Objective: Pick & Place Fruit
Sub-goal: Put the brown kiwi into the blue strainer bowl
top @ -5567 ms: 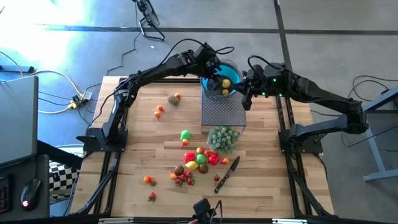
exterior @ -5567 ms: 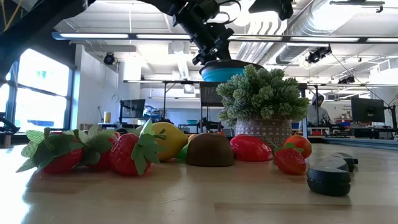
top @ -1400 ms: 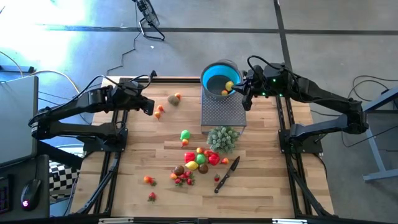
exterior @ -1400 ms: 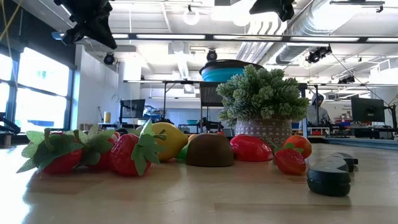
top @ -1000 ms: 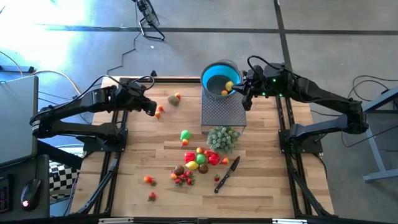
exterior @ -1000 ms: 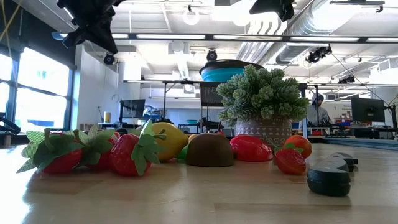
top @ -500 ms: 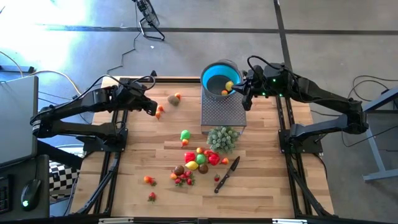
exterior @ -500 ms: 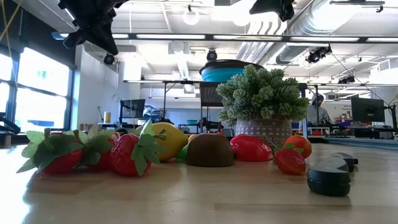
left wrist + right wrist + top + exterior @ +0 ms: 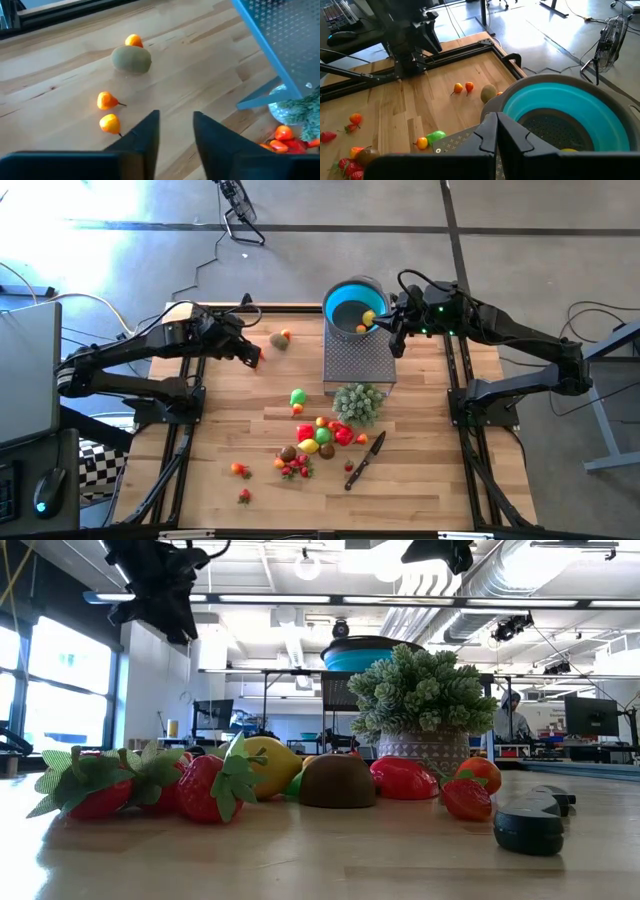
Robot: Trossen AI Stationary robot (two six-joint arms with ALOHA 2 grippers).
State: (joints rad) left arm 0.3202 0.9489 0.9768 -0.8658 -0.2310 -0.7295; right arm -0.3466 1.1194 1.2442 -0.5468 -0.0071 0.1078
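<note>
Two small orange fruits (image 9: 106, 100) (image 9: 110, 123) lie on the wooden table just ahead of my left gripper (image 9: 175, 125), which hangs open above them near the far left (image 9: 254, 354). A brown kiwi (image 9: 131, 59) and another orange fruit (image 9: 133, 40) lie beyond. The blue bowl (image 9: 350, 302) stands on a perforated metal stand (image 9: 358, 362) and holds a few fruits (image 9: 365, 317). My right gripper (image 9: 496, 120) waits shut beside the bowl's right rim (image 9: 393, 342). A heap of fruit (image 9: 320, 435) lies near the table's middle.
A pale green bushy plant (image 9: 357, 402) stands in front of the stand. A black-handled knife (image 9: 365, 460) lies right of the heap. A green fruit (image 9: 298, 396) and loose strawberries (image 9: 295, 468) (image 9: 240, 470) (image 9: 243, 496) lie on the near half. Bare wood (image 9: 225, 415) stretches along the left.
My left gripper has moved far toward the table's left edge and slightly down, coming over the two small orange fruits. The right arm and all the fruit have kept still.
</note>
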